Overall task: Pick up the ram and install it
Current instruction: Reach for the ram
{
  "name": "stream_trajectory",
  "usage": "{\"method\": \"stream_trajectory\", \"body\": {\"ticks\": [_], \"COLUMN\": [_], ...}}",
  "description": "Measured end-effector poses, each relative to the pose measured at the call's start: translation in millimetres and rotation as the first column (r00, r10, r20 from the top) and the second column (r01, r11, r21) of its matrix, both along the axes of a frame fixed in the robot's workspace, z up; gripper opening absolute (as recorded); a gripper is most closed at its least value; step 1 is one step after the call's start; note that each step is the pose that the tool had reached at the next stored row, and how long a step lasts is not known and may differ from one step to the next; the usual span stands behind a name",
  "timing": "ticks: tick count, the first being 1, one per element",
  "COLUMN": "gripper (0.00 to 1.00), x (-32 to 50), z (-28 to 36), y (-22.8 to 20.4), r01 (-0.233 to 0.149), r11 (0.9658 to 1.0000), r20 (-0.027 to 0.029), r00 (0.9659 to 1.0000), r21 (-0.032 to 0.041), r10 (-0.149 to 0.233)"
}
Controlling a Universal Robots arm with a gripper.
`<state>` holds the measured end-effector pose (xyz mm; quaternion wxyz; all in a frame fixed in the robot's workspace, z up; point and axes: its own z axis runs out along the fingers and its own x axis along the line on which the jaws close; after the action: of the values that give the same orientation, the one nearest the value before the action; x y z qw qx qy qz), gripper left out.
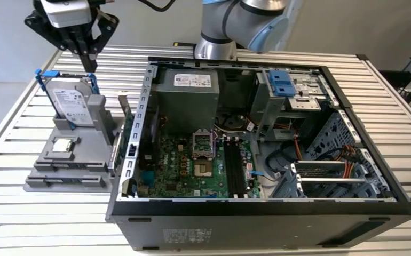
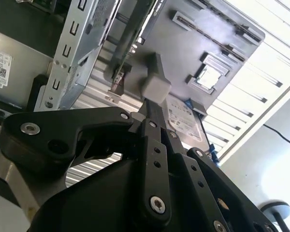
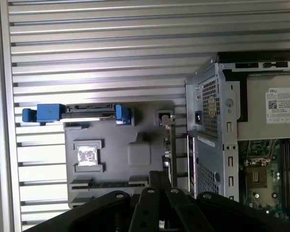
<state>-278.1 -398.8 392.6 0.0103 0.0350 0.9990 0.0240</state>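
My gripper (image 1: 89, 65) hangs shut and empty over the back of the grey parts holder (image 1: 84, 165), just above the top edge of the upright hard drive (image 1: 70, 101). Both wrist views show the black fingers pressed together, gripper (image 2: 153, 108) and gripper (image 3: 159, 177). The ram is hidden. I cannot tell it apart among the black memory slots (image 1: 235, 166) on the motherboard. The holder's long slot (image 3: 108, 184) is a dark strip, and I cannot tell whether anything sits in it.
The holder also carries a small silver processor chip (image 1: 63, 145). An expansion card (image 1: 118, 144) with a metal bracket stands between the holder and the open computer case (image 1: 262, 200). The arm's base (image 1: 216, 48) stands behind the case on the slatted table (image 1: 49, 224).
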Motion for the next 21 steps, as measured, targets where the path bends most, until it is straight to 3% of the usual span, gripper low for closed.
{"method": "stream_trajectory", "body": {"ticks": [21], "gripper": [0.00], "x": [-44.9], "z": [0.0], "y": [0.0], "r01": [-0.004], "r11": [1.0000], "r20": [0.0000], "r00": [1.0000], "r21": [0.0000], "r10": [0.004]}}
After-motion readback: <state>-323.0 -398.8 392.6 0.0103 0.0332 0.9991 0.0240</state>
